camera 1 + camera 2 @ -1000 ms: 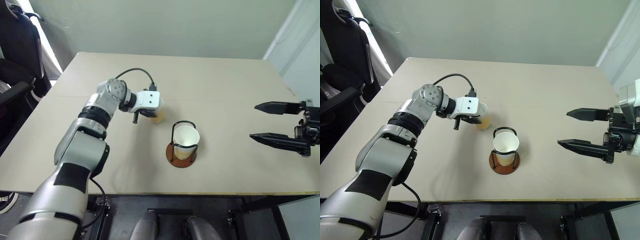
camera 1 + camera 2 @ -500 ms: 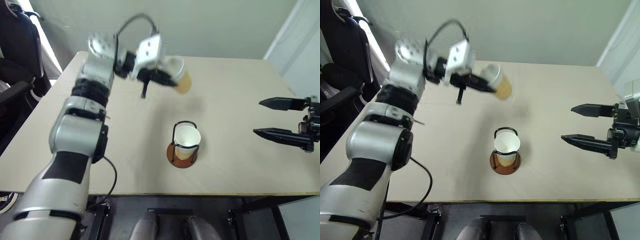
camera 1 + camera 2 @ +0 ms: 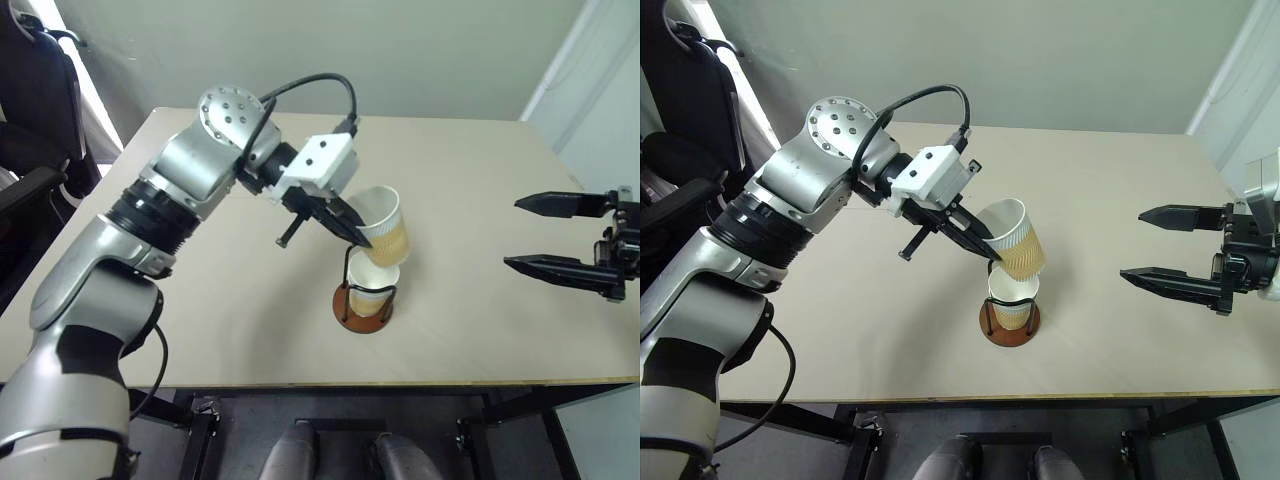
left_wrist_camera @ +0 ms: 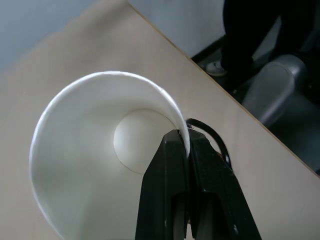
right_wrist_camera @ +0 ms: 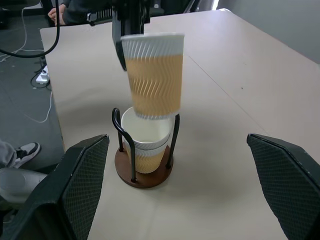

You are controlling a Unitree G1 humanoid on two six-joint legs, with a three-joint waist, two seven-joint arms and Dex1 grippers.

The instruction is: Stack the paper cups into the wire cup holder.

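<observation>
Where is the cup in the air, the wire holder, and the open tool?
Held cup (image 5: 154, 82), right wrist view, on its tan ribbed side.
Wire holder (image 5: 143, 178), right wrist view, on its brown base.
Right tool (image 3: 562, 236), left eye view, between its two fingertips.

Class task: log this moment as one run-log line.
left gripper: shut on paper cup | cup: above wire cup holder | right gripper: open

Beige table (image 3: 480, 180), black chair (image 3: 30, 120)
</observation>
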